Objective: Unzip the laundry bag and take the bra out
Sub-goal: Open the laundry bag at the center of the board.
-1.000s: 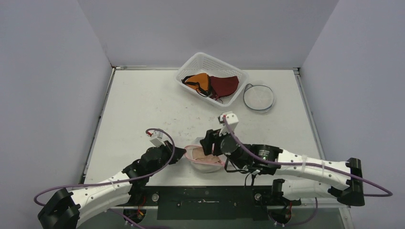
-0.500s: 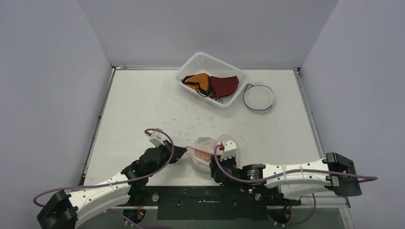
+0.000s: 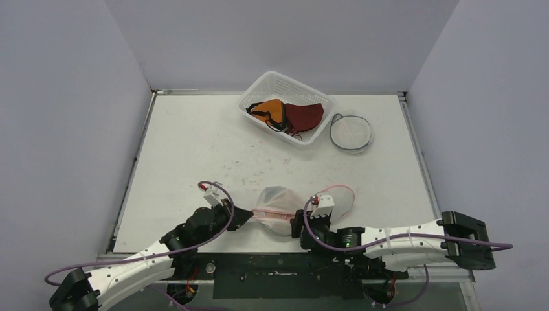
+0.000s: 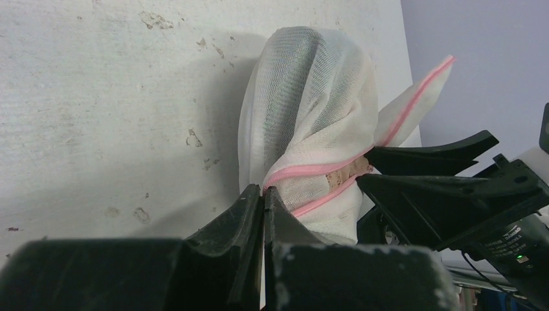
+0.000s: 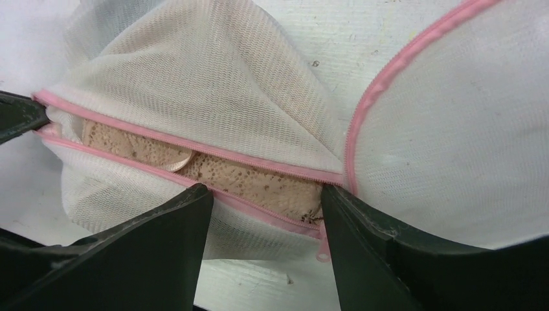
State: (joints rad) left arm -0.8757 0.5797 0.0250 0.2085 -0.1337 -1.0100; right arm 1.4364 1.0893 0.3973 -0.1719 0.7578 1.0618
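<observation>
Left gripper point(image 4: 263, 194) is pinched shut on the laundry bag point(image 3: 277, 202) at lower centre of the overhead view. My right gripper point(image 5: 265, 194) stands open, straddling the bag where it gapes. Unzipping looks done. The lace bra point(image 5: 246, 172) shows mid-frame in the gap; next I'd push in and close on it alone.

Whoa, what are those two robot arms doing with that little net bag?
They're getting a bra out of a mesh laundry bag. The left gripper pinches the bag's pink zipper edge. The bag is unzipped, and the beige lace bra shows in the gap. The right gripper is open right at that gap, not holding the bra yet.
</observation>
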